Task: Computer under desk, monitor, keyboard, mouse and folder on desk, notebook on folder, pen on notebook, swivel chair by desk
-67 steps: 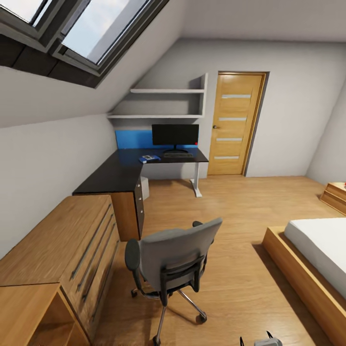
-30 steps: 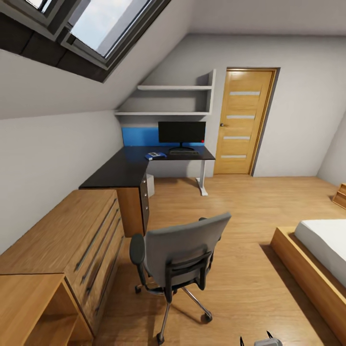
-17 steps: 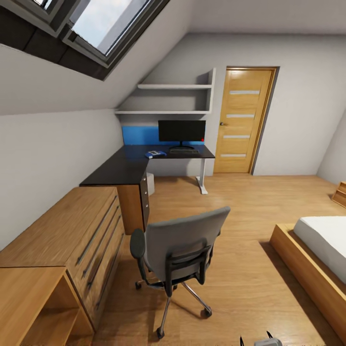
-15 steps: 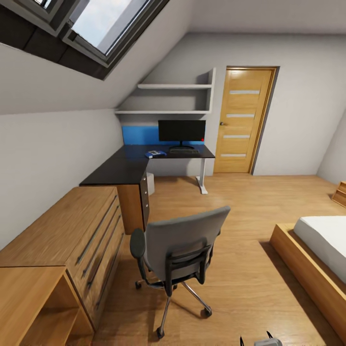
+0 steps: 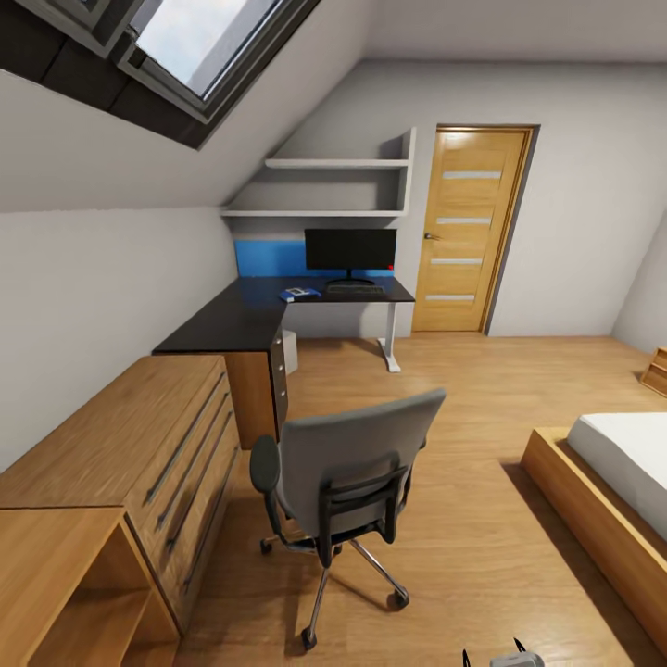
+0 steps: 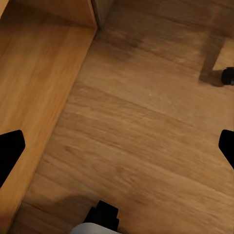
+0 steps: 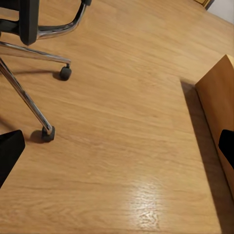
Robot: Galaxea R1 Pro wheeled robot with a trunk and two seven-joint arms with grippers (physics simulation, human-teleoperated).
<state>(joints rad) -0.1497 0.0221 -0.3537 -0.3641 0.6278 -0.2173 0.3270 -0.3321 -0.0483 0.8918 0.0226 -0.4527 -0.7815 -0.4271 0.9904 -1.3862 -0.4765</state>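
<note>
The grey swivel chair (image 5: pixel 347 463) stands on the floor with its back to me, well short of the black L-shaped desk (image 5: pixel 232 326). On the far end of the desk stand the monitor (image 5: pixel 350 250) and the keyboard (image 5: pixel 354 289), with the blue folder (image 5: pixel 298 295) to their left. The grey computer (image 5: pixel 290 352) sits under the desk. Mouse, notebook and pen are too small to make out. My left gripper (image 6: pixel 117 146) is open over bare floor, near a chair caster (image 6: pixel 228 75). My right gripper (image 7: pixel 117 148) is open beside the chair's chrome base (image 7: pixel 29 97).
A light wooden drawer cabinet (image 5: pixel 139 454) runs along the left wall up to the desk. A low bed (image 5: pixel 611 482) lies at the right, and its wooden frame (image 7: pixel 214 97) is close to my right gripper. A wooden door (image 5: pixel 472 232) is at the back.
The whole view has shifted a little as the camera moved closer and turned. The chair, the desk and the things on it keep their places.
</note>
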